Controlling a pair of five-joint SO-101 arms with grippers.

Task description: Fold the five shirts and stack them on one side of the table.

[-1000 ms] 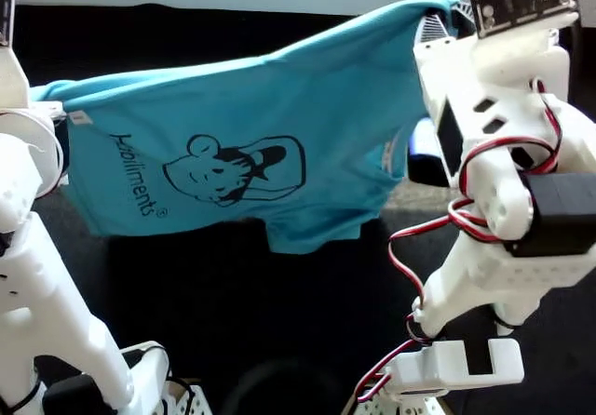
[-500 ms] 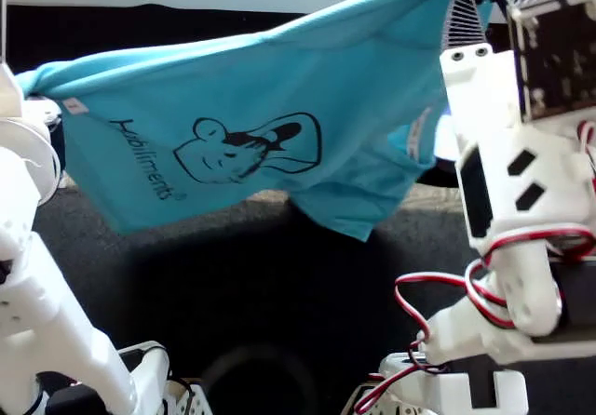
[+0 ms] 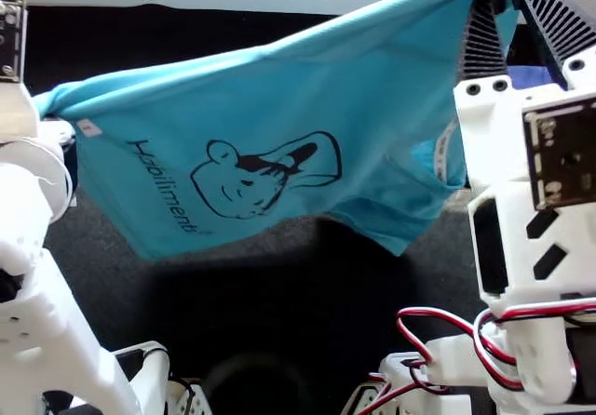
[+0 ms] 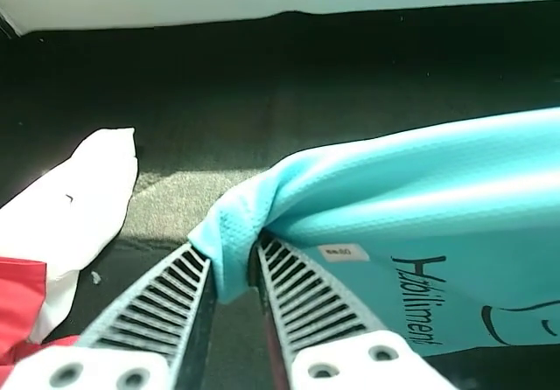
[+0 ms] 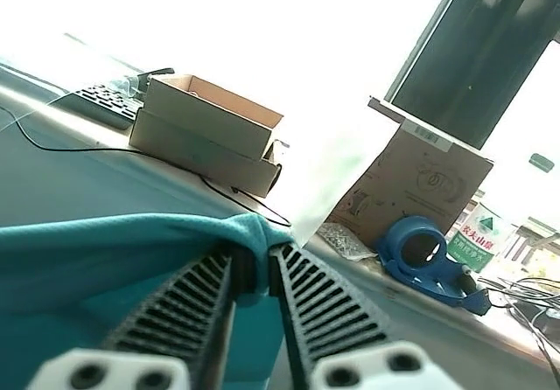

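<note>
Turquoise shirt (image 3: 279,145) with a dark cartoon print hangs spread out in the air above the dark worktop (image 3: 279,331) and does not touch it. The left pincer (image 4: 229,263) is clenched on one corner of the shirt, with the fabric bunched between its ribbed fingers (image 4: 306,294). The right pincer (image 5: 254,272) is grasping the opposite corner in the same way, and the upper edge of the shirt runs slanted between the two. On the worktop near the left pincer lies a white cloth (image 4: 79,189), touching a red one (image 4: 17,294). Far behind the right pincer stand cardboard boxes (image 5: 206,132) and a blue tape dispenser (image 5: 429,259)
</note>
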